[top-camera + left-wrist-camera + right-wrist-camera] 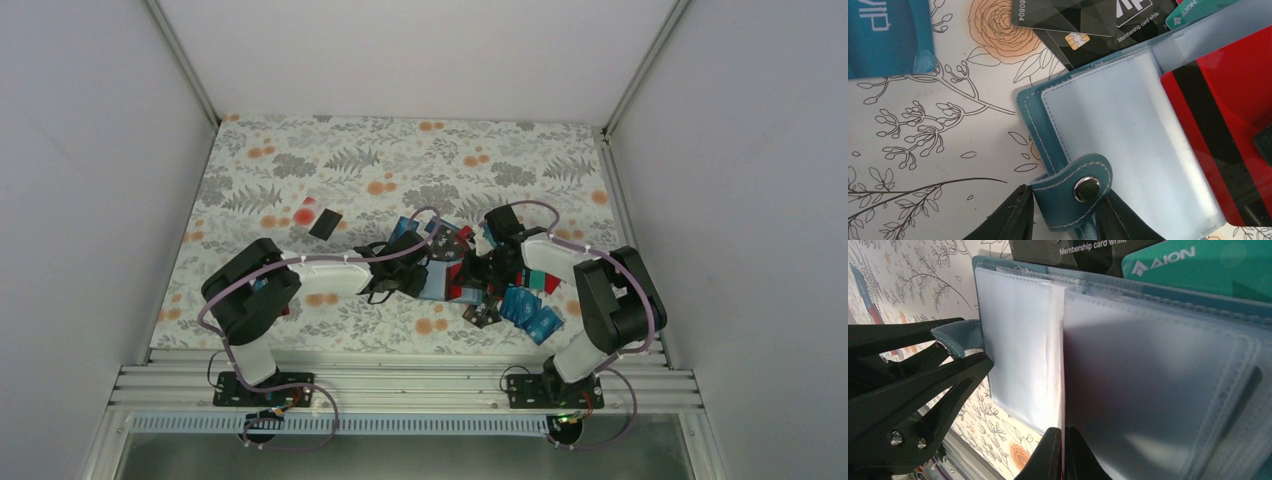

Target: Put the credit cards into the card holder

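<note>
The teal card holder point(1108, 125) lies open on the floral cloth, its pale blue sleeves up. Its snap strap point(1073, 185) sits between the fingers of my left gripper point(1068, 200), which are still part open. My right gripper point(1064, 440) is shut on the edge of a red card point(1063, 405). That red card point(1233, 125), with a black stripe, stands partly inside a clear sleeve of the holder point(1018, 350). From above, both grippers, left point(425, 265) and right point(478, 270), meet over the holder point(440, 285).
Black cards point(1088, 25) and a teal card point(1198, 265) lie just beyond the holder. A blue card point(883, 35) lies further left. Several blue cards point(530, 310) are piled at the right arm. A black card point(325, 224) and a red one point(305, 213) lie far left.
</note>
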You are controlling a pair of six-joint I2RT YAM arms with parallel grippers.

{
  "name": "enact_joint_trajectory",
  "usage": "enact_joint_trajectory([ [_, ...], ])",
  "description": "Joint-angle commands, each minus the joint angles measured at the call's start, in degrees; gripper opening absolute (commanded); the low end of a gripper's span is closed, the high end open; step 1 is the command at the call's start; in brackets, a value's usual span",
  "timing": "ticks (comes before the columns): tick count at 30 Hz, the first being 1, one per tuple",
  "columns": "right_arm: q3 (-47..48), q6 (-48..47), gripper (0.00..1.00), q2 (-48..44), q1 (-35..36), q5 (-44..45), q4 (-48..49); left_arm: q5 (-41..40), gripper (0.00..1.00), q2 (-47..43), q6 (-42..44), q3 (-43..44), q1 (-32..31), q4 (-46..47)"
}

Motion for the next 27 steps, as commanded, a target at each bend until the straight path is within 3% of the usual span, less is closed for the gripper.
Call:
enact_joint_trajectory([
  [1,-0.11,-0.12,0.04,2.52,-0.73,-2.68,2.41,0.39,0.30,0.49,-0.12,0.81,0.26,1.24],
  [27,0.11,-1.27,0.04,8.80,-3.12,-6.92,9.39,2.79,0.23,2.10,-0.51,0.08,0.28,2.47],
])
